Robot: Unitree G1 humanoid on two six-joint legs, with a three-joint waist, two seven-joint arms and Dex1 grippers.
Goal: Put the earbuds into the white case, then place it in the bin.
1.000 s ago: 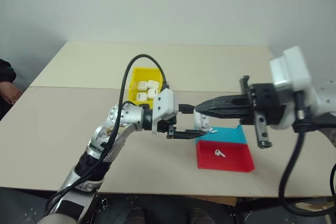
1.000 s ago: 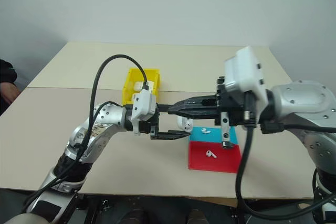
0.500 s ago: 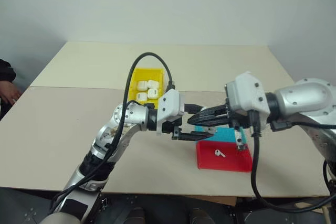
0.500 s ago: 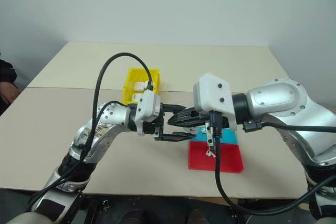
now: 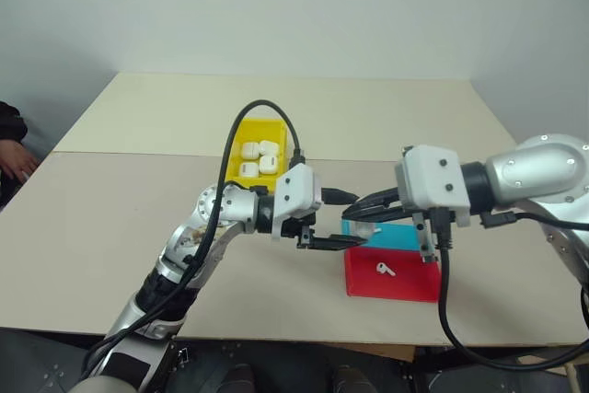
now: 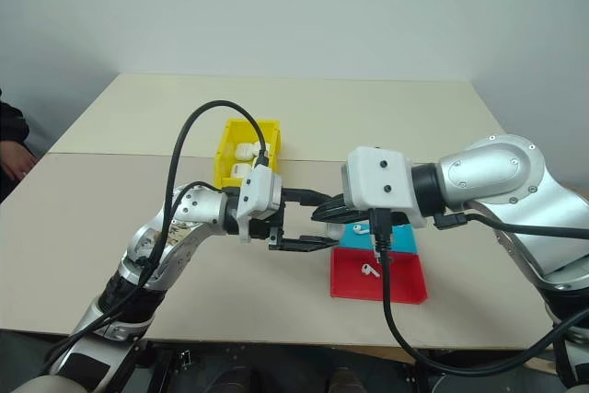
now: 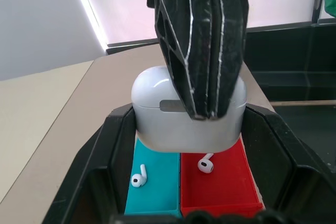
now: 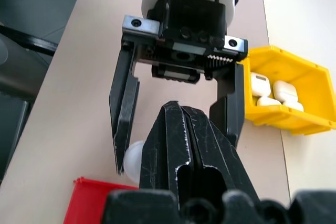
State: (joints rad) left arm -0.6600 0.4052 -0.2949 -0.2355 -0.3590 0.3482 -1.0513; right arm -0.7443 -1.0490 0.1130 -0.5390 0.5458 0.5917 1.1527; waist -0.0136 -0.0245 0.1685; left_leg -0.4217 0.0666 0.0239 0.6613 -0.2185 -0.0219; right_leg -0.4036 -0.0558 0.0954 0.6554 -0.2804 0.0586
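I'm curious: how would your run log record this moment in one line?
left gripper: shut on white case | right gripper: shut, tips on case lid | earbuds: in trays

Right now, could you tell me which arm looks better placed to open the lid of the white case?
Probably the right: the left gripper is shut on the white case, holding it up, while the right gripper, shut and holding nothing, presses against its lid seam.
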